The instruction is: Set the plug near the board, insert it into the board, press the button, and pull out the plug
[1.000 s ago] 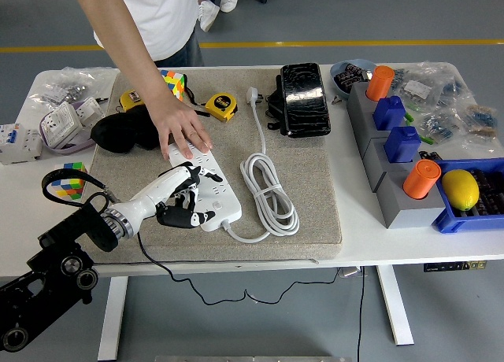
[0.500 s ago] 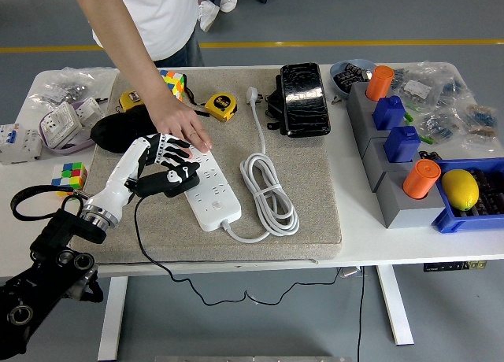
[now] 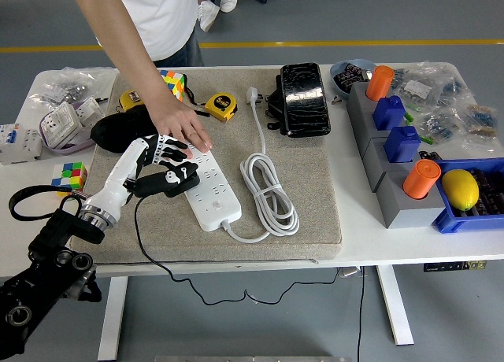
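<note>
Plug (image 3: pixel 167 182) sits gripped in my left hand's fingers (image 3: pixel 161 153), held just over the upper-left end of the white power strip (image 3: pixel 206 189), which lies on the grey mat (image 3: pixel 299 173) on the surface. The strip's long axis runs diagonally from upper left down to lower right, so the sockets lie just right of and below my hand. A person's hand (image 3: pixel 183 131) presses on the strip's far end, beside my fingers. I judge the plug's black cord (image 3: pixel 157 264) trails back toward me; which way its prongs face I cannot tell.
</note>
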You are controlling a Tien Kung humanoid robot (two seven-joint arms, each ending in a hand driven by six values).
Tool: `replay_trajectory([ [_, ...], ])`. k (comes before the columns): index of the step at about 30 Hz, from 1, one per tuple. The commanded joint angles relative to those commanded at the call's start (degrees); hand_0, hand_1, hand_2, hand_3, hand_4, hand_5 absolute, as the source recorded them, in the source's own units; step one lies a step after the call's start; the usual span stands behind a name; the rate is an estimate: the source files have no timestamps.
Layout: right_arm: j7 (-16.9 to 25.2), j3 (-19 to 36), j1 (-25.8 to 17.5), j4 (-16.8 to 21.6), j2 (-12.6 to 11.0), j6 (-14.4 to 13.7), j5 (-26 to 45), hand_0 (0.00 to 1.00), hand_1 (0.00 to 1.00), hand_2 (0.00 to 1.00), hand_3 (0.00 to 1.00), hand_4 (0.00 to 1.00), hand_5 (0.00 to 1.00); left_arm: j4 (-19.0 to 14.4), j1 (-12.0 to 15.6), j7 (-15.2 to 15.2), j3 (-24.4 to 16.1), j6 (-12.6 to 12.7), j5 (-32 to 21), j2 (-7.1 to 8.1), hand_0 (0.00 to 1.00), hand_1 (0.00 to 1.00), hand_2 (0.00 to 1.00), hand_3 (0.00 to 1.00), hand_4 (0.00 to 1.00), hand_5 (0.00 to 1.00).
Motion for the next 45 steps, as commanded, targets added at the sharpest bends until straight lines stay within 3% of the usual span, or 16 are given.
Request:
replay_trajectory([
  [13, -0.03, -0.13, 0.05, 0.01, -0.23, -0.02, 0.04, 0.547, 0.636, 0.583, 0.518, 0.880, 0.409, -0.34, -0.26, 0.05, -0.22, 0.00, 0.87, 0.29, 0.453, 0.542, 0.540, 0.586, 0.884, 0.307],
  [15, -0.03, -0.26, 0.05, 0.01, -0.26, 0.00, 0.07, 0.547, 0.636, 0.583, 0.518, 0.880, 0.409, 0.24, -0.75, 1.15, -0.18, -0.16, 5.01, 0.25, 0.453, 0.542, 0.540, 0.586, 0.884, 0.307],
  [16, -0.03, -0.31, 0.03, 0.01, -0.29, -0.01, 0.09, 0.549, 0.636, 0.583, 0.517, 0.878, 0.409, 0.59, -1.08, 2.16, -0.16, -0.22, 7.47, 0.21, 0.627, 0.691, 0.650, 0.648, 0.898, 0.286],
  [21, -0.04, -0.65, 0.05, 0.08, -0.51, -0.01, 0.10, 0.549, 0.636, 0.583, 0.517, 0.878, 0.409, 3.88, -3.57, 4.34, 0.38, 2.00, 19.39, -0.63, 0.627, 0.691, 0.650, 0.648, 0.898, 0.286],
  [22, -0.03, -0.66, 0.10, 0.10, -0.54, -0.02, 0.10, 0.550, 0.636, 0.583, 0.518, 0.878, 0.408, 4.70, -4.04, 4.66, 0.46, 2.33, 21.99, -0.91, 0.662, 0.714, 0.697, 0.684, 0.931, 0.296],
  [27, -0.06, -0.74, 0.13, 0.09, -0.58, -0.02, 0.15, 0.550, 0.636, 0.583, 0.518, 0.878, 0.408, 8.07, -5.72, 7.49, 0.76, 2.06, 31.89, -1.97, 0.662, 0.714, 0.697, 0.684, 0.931, 0.296],
  [32, -0.07, -0.66, -0.03, 0.11, -0.65, -0.05, 0.13, 0.551, 0.636, 0.582, 0.518, 0.879, 0.408, 8.81, -5.61, 7.05, 1.04, 2.25, 31.72, -2.07, 0.644, 0.696, 0.689, 0.694, 0.947, 0.301],
  [38, -0.08, -0.56, -0.28, 0.13, -0.51, -0.01, 0.07, 0.551, 0.636, 0.582, 0.517, 0.878, 0.408, 6.35, -4.40, 5.79, 0.67, 2.57, 30.16, -1.70, 0.634, 0.679, 0.680, 0.688, 0.940, 0.300],
  [39, -0.07, -0.53, -0.34, 0.14, -0.49, -0.01, 0.05, 0.551, 0.636, 0.582, 0.517, 0.878, 0.408, 5.34, -3.93, 4.99, 0.55, 2.78, 29.16, -1.54, 0.634, 0.679, 0.680, 0.688, 0.940, 0.300],
  [40, -0.06, -0.48, -0.35, 0.16, -0.48, -0.02, 0.02, 0.551, 0.636, 0.583, 0.518, 0.879, 0.407, 4.02, -3.32, 4.07, 0.40, 2.96, 27.78, -1.27, 0.424, 0.519, 0.531, 0.649, 0.908, 0.274],
  [43, -0.07, -0.16, -0.52, 0.22, -0.36, -0.04, -0.14, 0.551, 0.636, 0.583, 0.518, 0.879, 0.407, -0.77, -1.74, 1.49, 0.75, 2.74, 20.98, -0.30, 0.424, 0.519, 0.531, 0.649, 0.908, 0.274],
  [45, -0.06, -0.14, -0.62, 0.16, -0.23, 0.02, 0.16, 0.551, 0.636, 0.583, 0.518, 0.879, 0.407, -3.78, -1.03, 2.19, 1.32, 0.85, 16.14, 0.29, 0.424, 0.519, 0.531, 0.649, 0.908, 0.274],
])
